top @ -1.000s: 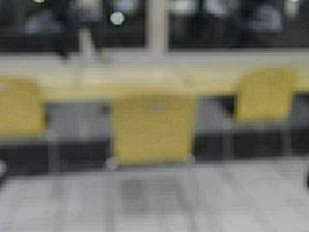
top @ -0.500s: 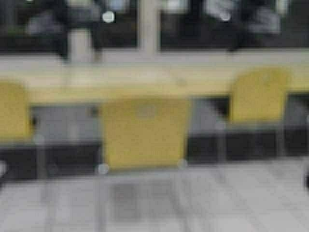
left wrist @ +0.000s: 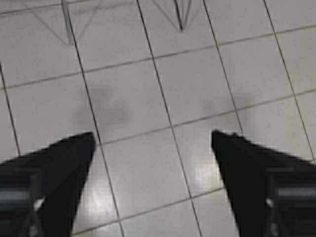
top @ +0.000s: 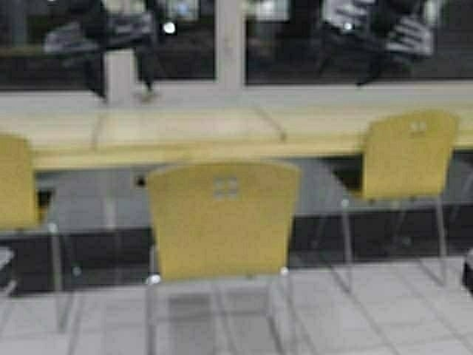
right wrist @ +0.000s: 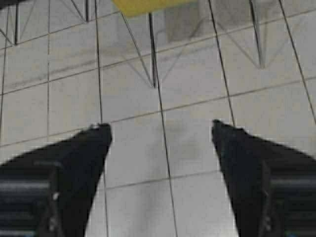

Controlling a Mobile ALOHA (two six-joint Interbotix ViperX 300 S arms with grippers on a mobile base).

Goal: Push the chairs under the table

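Three mustard-yellow chairs face the long beige table [top: 185,129]. The middle chair [top: 222,222] stands nearest me, pulled out from the table's edge. The right chair [top: 409,155] sits closer to the table, and the left chair [top: 15,185] is cut off by the view's edge. My left gripper [left wrist: 153,136] hangs open over bare floor tiles with nothing in it. My right gripper [right wrist: 161,127] is open too, over the tiles just short of a chair's chrome legs [right wrist: 153,59] and yellow seat [right wrist: 148,5].
Pale tiled floor [top: 384,318] lies between me and the chairs. Behind the table runs a dark window wall with a pale pillar [top: 229,44]. Thin chair legs [left wrist: 178,15] show far off in the left wrist view.
The robot has moved: the whole scene has shifted, and the middle chair now looks larger and lower in the high view, so the chairs are closer.
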